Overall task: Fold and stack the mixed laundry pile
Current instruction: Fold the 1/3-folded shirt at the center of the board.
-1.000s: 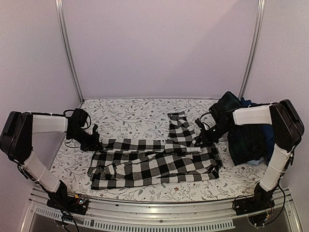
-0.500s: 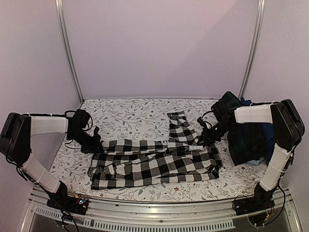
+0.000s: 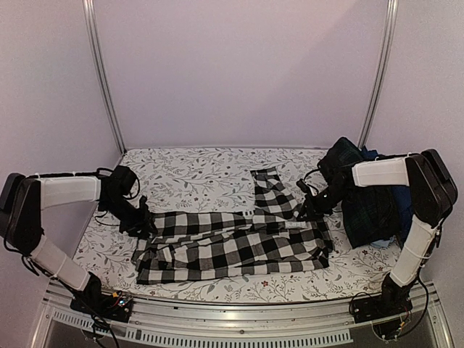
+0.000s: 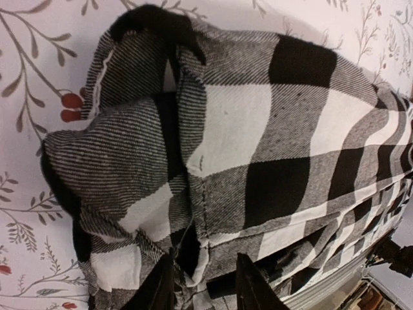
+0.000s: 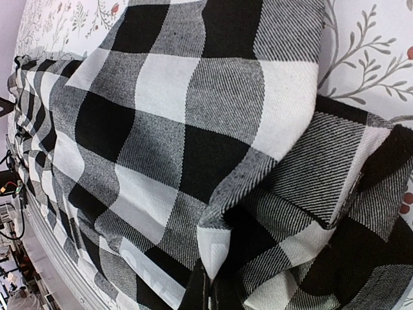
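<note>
Folding is barely begun: the checked shirt (image 3: pixel 232 250) lies half-doubled along the table's (image 3: pixel 196 170) near edge, with the left gripper (image 3: pixel 142 217) spread around its left end and the right gripper (image 3: pixel 305 212) pinching its right end. The other garments (image 3: pixel 373 206) sit heaped at the right edge.

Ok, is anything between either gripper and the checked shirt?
Nothing visible. The left gripper, fingers parted, straddles the left end of the shirt; the right gripper is shut on the right end.
</note>
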